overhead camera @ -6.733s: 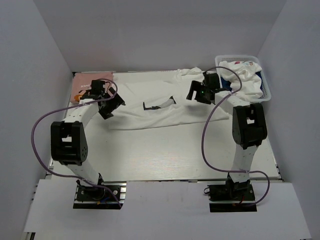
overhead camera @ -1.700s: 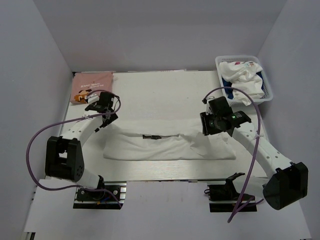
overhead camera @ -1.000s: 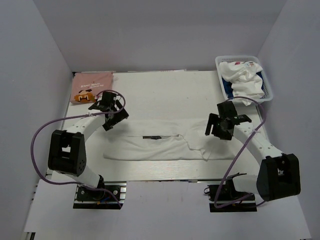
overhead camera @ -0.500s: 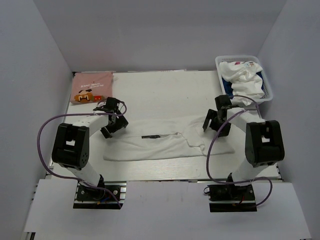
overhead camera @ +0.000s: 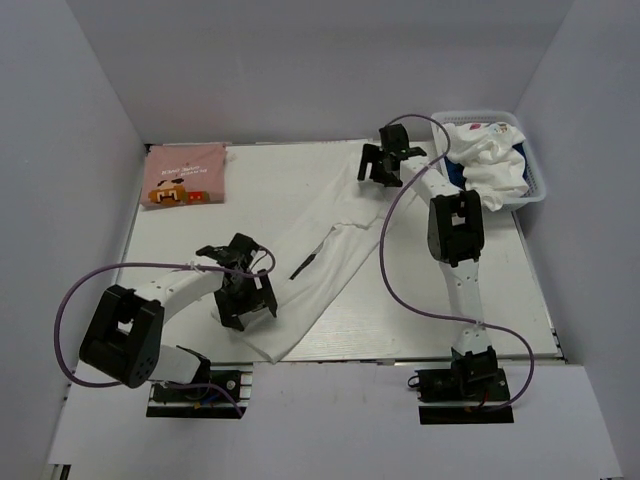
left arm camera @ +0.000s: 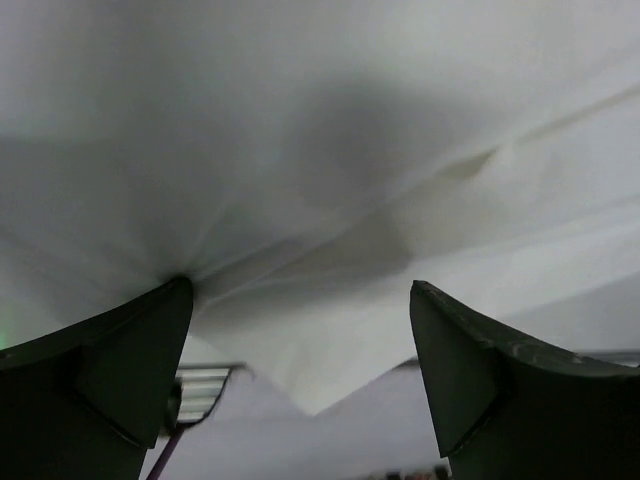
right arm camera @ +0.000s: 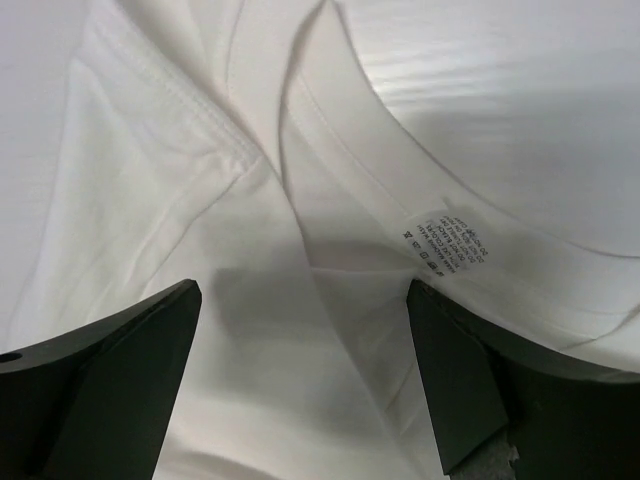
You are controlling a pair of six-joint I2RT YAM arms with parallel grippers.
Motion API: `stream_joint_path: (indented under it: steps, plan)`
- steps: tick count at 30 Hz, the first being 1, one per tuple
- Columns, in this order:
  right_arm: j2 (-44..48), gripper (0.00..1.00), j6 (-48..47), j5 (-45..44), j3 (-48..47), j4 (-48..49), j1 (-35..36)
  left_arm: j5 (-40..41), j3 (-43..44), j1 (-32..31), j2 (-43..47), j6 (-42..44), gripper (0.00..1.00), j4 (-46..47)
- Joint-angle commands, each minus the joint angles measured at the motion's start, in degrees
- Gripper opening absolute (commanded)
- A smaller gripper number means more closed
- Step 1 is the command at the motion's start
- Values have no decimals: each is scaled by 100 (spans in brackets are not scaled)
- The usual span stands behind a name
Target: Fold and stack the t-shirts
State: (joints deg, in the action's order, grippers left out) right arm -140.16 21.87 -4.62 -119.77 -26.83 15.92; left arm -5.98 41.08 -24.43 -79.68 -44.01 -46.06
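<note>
While the large white tee [overhead camera: 320, 262] lay in a long diagonal band across the table [overhead camera: 260, 190], the left gripper [overhead camera: 245, 300] stood at its near-left end and the right gripper [overhead camera: 380, 165] at its far-right end. Both sets of jaws were spread wide, clamping nothing. The right wrist view showed the collar label [right arm camera: 440, 240] below the parted fingers [right arm camera: 120, 360]. The pink tee [overhead camera: 185, 175] lay flat at the far left corner. The basket [overhead camera: 478, 113] held a crumpled white tee [overhead camera: 485, 150].
</note>
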Motion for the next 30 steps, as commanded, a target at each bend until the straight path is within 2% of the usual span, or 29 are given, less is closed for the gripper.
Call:
stream_joint_path:
  steps: [1, 4, 7, 9, 11, 15, 20, 24, 26, 29, 30]
  plan:
    - [-214, 90, -560, 857, -320, 283, 139, -545, -171, -298, 251, 182, 100, -973]
    - [539, 90, -806, 727, 188, 722, 148, -89, 809, -518, 321, 401, 100, -1203]
    - [1085, 90, -948, 708, 454, 741, 183, 403, 1610, -668, 139, 839, 100, -1255]
    - [1236, 90, -1009, 734, 726, 592, 227, 869, 1780, -757, -21, 947, 100, -1195]
    - [1482, 90, -1000, 814, 1102, 319, 306, 984, 1781, -879, -310, 1131, 100, -1002]
    - [1500, 90, -966, 814, 1464, 11, 491, 476, 1447, -1099, -810, 1474, 100, -606]
    - [1184, 90, -763, 1051, 1544, -94, 605, 413, 1183, -1398, -1137, 1597, 88, -430]
    - [877, 90, -631, 1165, 1202, -217, 614, -192, 814, -1740, -1426, 1711, 82, 61]
    - [640, 90, -613, 1305, 1078, -165, 605, -351, 902, -1890, -1829, 1711, 79, 62]
    - [271, 90, -578, 1473, 482, -208, 596, -1105, 954, -2206, -2208, 1711, 74, 711]
    - [-174, 90, -578, 1456, -16, -400, 579, -1264, 1137, -2311, -2514, 1520, 74, 887]
